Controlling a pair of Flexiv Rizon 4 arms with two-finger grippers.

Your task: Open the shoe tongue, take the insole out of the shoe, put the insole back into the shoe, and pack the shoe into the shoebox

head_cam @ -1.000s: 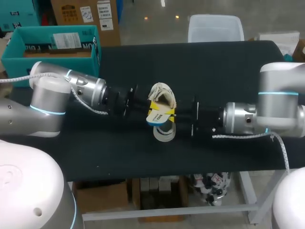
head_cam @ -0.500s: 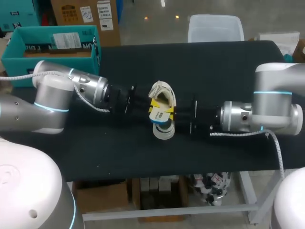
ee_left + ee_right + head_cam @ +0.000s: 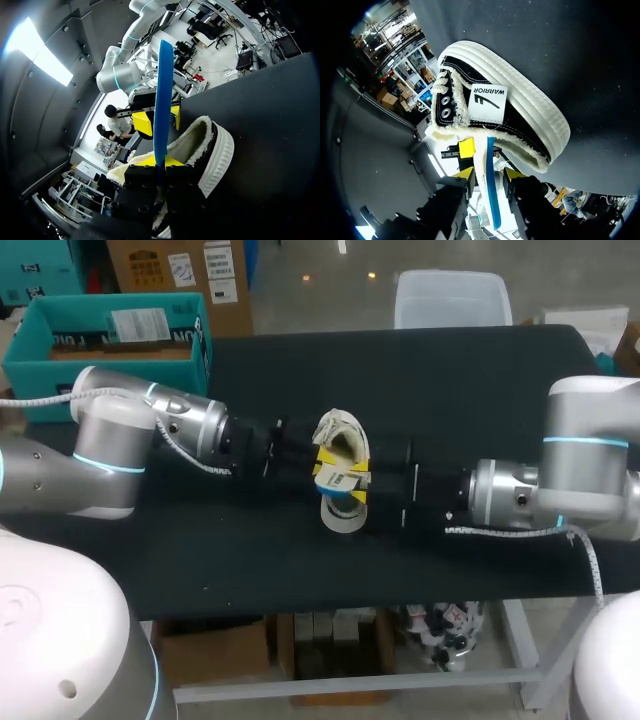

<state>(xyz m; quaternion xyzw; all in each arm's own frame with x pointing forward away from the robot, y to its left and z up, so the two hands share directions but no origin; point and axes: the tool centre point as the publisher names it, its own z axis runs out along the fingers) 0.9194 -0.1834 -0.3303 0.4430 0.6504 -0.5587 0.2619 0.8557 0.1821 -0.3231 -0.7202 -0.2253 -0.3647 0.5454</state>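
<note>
Shoe [image 3: 343, 512] lies mid-tabletop [image 3: 450, 390], toe toward the far edge, with nothing holding it. At its opening the blue insole [image 3: 163, 100] stands on edge, pinched by the left end effector [image 3: 159, 166] coming in from the left. The right end effector [image 3: 489, 176] straddles it from the right, though I cannot tell whether it actually grips. The thin edge hold could let the insole twist or slip. Pushing it in could shove the loose shoe or snag the fleece collar. Shoebox [image 3: 30, 350] sits far left, well apart from the shoe.
</note>
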